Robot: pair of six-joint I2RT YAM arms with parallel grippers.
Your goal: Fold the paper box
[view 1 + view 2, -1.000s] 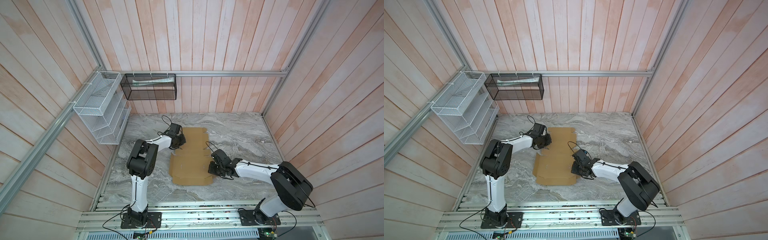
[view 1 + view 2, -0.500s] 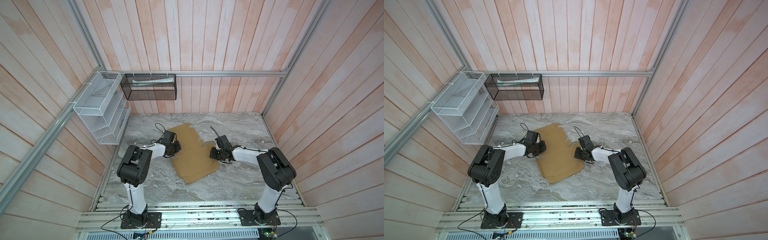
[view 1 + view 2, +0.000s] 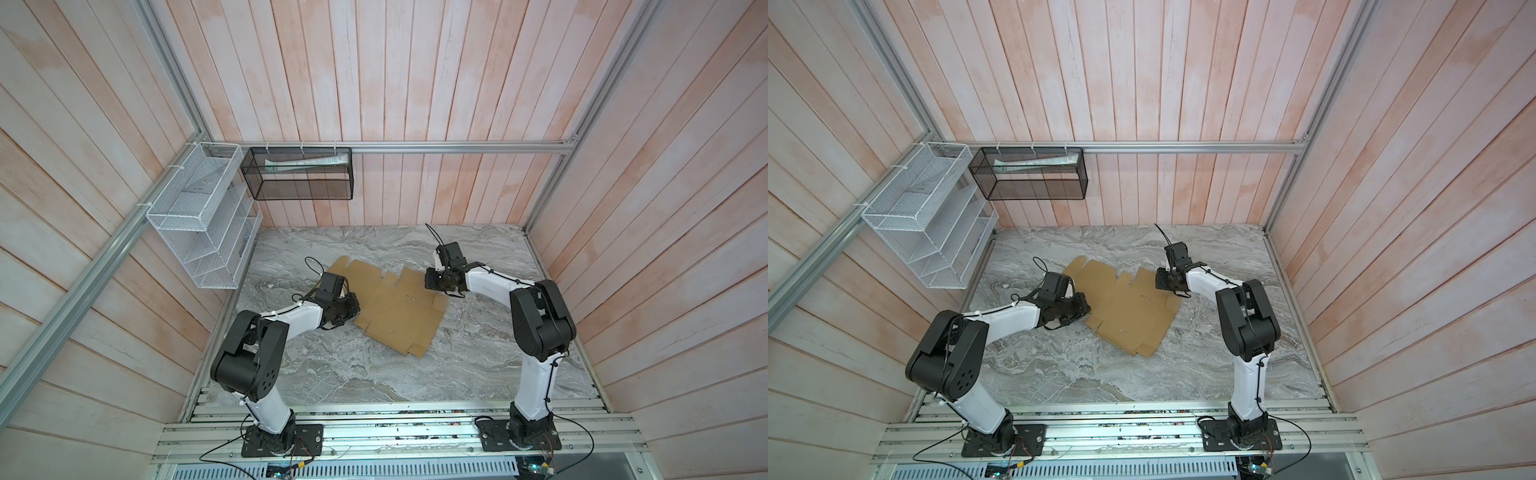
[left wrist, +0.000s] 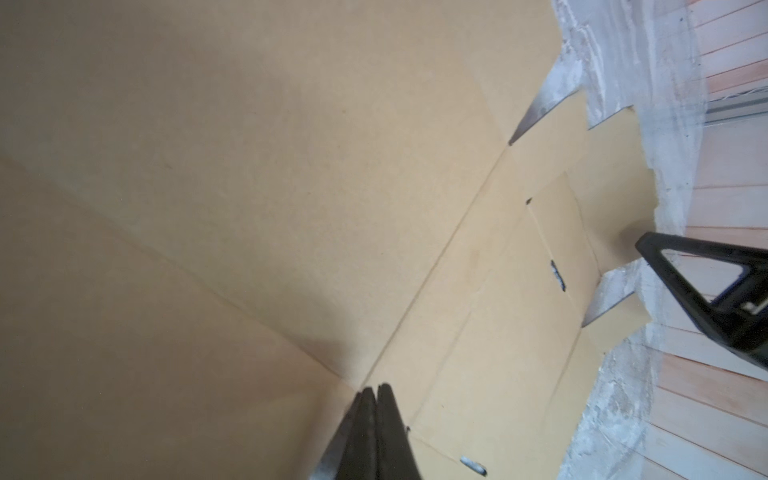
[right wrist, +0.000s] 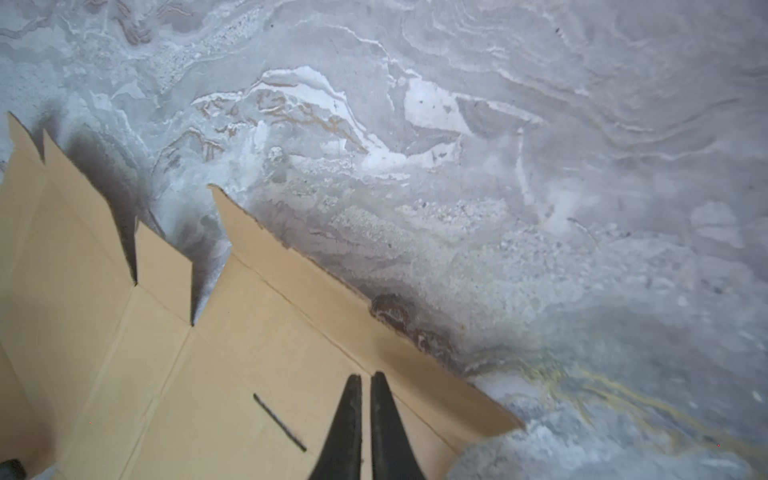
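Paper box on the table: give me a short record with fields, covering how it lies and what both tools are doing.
paper box: brown cardboard die-cut sheet, lying unfolded, askew on the grey marble-patterned table
left tool: shut, tips on the sheet near its left edge
right tool: nearly shut, nothing between fingers, tips at the sheet's far right edge
folds made: none visible

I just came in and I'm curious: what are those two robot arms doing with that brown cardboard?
They are setting up to fold a box. The paper box lies flat and unfolded, askew on the marble table. The left gripper, closed, has its tips on the sheet's left side; the right gripper, almost closed, is down at its far right corner. Neither pinches the cardboard.
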